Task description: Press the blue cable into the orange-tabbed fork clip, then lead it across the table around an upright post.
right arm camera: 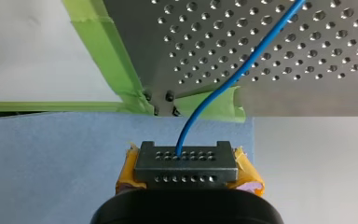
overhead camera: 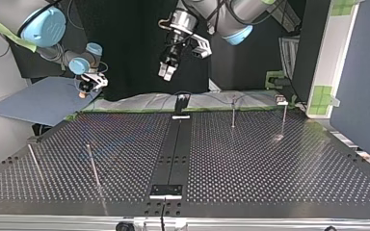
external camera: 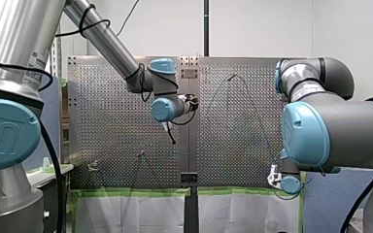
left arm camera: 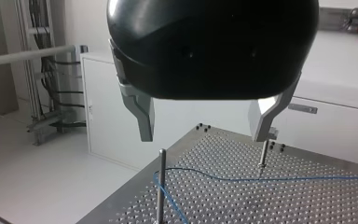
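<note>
Your right fingers (right arm camera: 186,163) pinch the cable (right arm camera: 223,84) just off the worktop (right arm camera: 284,46) edge, likely for tension; your left fingers (left arm camera: 140,112) hang wide open, empty, above a post (left arm camera: 160,186) where it bends.

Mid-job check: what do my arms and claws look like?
My left arm is silver tubing with pale blue joint caps and looped black cables; my right arm is grey with matching caps. My left claw has a rounded black body and bare metal fingers; my right claw has yellow pads.
</note>
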You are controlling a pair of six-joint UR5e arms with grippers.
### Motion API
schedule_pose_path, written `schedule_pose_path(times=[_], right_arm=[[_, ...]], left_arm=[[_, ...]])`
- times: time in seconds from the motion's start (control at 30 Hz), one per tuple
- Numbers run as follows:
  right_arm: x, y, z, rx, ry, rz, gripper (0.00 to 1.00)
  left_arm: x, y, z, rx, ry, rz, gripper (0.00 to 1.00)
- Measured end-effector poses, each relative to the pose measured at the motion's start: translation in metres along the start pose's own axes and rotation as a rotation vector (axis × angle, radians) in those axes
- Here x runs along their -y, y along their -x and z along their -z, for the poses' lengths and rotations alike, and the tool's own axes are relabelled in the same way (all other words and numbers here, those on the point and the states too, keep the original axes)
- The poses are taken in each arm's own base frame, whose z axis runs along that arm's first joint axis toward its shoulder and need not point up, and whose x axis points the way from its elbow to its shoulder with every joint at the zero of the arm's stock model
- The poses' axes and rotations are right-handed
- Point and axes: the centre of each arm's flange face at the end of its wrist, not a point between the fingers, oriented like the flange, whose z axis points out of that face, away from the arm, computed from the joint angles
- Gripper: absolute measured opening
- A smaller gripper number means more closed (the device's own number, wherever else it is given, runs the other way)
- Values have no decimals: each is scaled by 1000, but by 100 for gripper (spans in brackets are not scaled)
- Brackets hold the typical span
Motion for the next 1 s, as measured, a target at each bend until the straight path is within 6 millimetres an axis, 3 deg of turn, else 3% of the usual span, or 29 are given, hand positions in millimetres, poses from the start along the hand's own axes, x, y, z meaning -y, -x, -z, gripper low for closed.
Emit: schedule_pose_path(times=[0.57, 0.77, 1.0], right_arm=[[6, -2, -3, -5, -32, 8, 0], [8, -2, -2, -4, -36, 11, 0], [9, -2, -2, -4, -38, 12, 0]], left_arm=[[-33, -21, 41, 12, 29, 9, 99], [-53, -31, 60, -10, 86, 1, 99], [-86, -59, 92, -102, 188, -70, 99]])
